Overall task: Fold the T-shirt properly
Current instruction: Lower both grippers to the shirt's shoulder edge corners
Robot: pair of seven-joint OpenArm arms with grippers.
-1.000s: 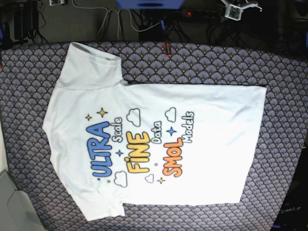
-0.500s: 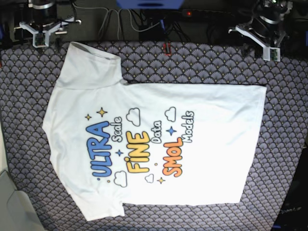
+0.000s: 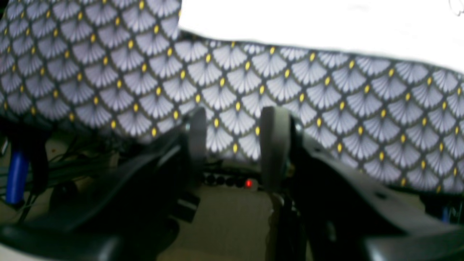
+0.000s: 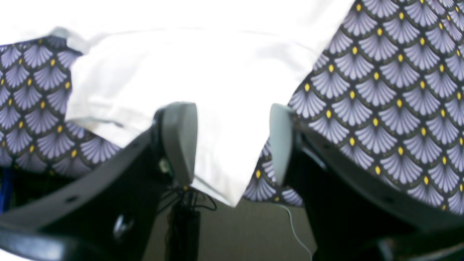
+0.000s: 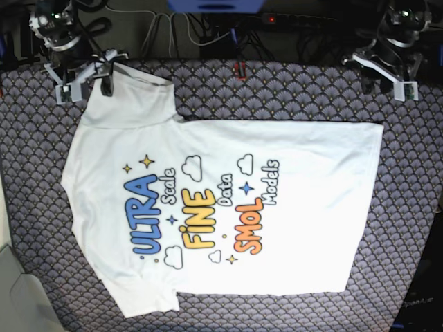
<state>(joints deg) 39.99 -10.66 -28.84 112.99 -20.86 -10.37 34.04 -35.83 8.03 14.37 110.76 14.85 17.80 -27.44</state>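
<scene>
Clearly nothing is folded yet. From the left wrist, the left gripper [image 3: 232,145] stands partly open and empty over the purple fan-patterned tablecloth [image 3: 108,72], the large white printed T-shirt [image 3: 326,21] well ahead of it. From the right wrist, the right gripper [image 4: 232,141] gapes wide around nothing, with a sleeve edge just beyond its fingertips. From the base view, the T-shirt lies flat, print up, both grippers at its far edge; every fold remains.
</scene>
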